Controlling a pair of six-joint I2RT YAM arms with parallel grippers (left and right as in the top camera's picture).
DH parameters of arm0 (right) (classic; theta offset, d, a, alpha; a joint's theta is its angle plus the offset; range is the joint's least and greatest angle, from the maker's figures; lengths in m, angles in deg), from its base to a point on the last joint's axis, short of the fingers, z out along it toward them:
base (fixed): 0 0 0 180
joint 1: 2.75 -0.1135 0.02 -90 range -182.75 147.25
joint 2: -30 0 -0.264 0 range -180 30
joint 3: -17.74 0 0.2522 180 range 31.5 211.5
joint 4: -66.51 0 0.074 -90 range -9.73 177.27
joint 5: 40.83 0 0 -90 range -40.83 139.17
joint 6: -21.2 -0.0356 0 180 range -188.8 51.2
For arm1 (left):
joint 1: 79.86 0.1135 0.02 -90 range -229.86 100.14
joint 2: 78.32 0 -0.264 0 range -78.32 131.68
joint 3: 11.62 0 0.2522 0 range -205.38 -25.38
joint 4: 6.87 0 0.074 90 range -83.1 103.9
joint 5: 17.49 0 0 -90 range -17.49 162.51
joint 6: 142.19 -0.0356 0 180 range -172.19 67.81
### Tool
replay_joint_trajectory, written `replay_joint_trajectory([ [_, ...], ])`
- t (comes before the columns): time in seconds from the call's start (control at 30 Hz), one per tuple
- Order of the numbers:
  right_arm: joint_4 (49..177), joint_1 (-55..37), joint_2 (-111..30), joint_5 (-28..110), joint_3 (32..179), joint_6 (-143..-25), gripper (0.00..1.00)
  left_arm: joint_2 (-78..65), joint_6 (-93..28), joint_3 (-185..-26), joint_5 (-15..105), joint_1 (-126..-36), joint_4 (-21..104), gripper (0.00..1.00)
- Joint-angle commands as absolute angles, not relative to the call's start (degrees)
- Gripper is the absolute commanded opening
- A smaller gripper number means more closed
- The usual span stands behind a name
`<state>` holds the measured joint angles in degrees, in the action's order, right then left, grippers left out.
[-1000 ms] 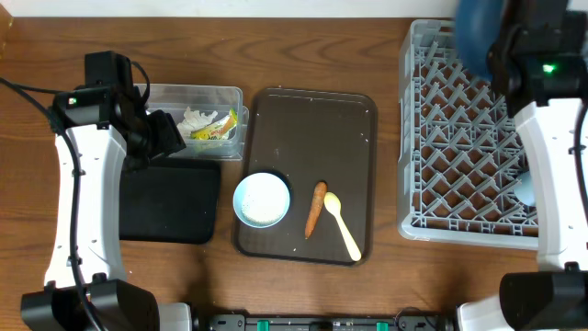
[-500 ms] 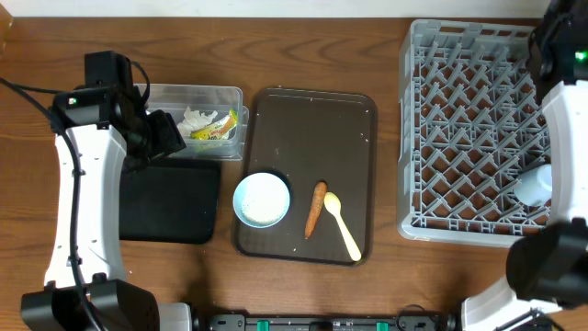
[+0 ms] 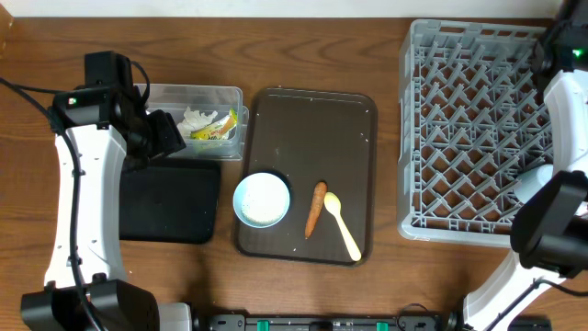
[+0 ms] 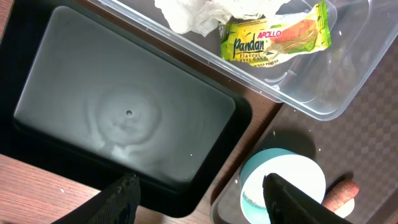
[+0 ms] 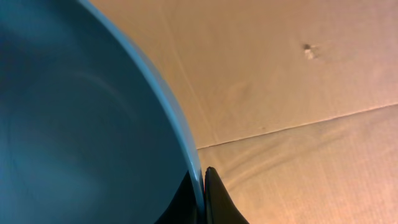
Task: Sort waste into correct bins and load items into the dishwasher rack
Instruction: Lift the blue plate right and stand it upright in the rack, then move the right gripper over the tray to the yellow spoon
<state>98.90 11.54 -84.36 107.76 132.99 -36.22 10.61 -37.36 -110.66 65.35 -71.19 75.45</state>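
Right gripper [image 5: 204, 186] clamped on dark blue plate [image 5: 74, 124] rim, apparently out past dishwasher rack [image 3: 469, 119]. Bring over rack, plate on edge, slot between pegs. Left gripper [image 4: 205, 198] jaws apart, empty.

Printed wording on one wrapper only.
Reads "APOLLO" above "Pandan Flavour" on the yellow-green wrapper [image 4: 273, 38] lying in the clear tub [image 4: 348, 81], seen from the left wrist; smaller line beneath possibly "Layer Cake", too fine to confirm; illegible from overhead.
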Motion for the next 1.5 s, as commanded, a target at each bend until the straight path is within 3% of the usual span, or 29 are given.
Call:
replay_joint_trajectory([
  [0.0, 100.3, 10.7, -85.9, 108.9, 133.4, -38.4, 0.01, 10.4, -37.0, -110.8, 65.5, -71.1, 75.3, 0.66],
  [0.4, 111.5, 6.5, -88.2, 108.7, 133.3, -52.6, 0.02, 10.4, -37.0, -110.8, 65.5, -71.1, 75.4, 0.66],
  [0.7, 121.3, 2.2, -88.2, 105.0, 133.3, -56.9, 0.66, 10.4, -37.0, -110.8, 65.5, -71.1, 75.4, 0.66],
  [0.83, 124.0, 1.7, -87.9, 103.1, 133.3, -61.2, 0.84, 10.4, -37.0, -110.8, 65.5, -71.1, 75.4, 0.66],
  [1.03, 126.7, 1.7, -84.1, 97.9, 133.3, -61.7, 0.87, 10.4, -37.0, -110.8, 65.5, -71.1, 75.4, 0.66],
  [1.2, 126.8, 1.7, -76.9, 88.9, 133.3, -61.7, 0.99, 10.4, -37.0, -110.8, 65.5, -71.1, 75.4, 0.66],
  [1.47, 130.9, 1.5, -66.3, 45.7, 133.3, -61.5, 0.97, 10.4, -37.0, -110.8, 65.5, -71.1, 75.4, 0.66],
])
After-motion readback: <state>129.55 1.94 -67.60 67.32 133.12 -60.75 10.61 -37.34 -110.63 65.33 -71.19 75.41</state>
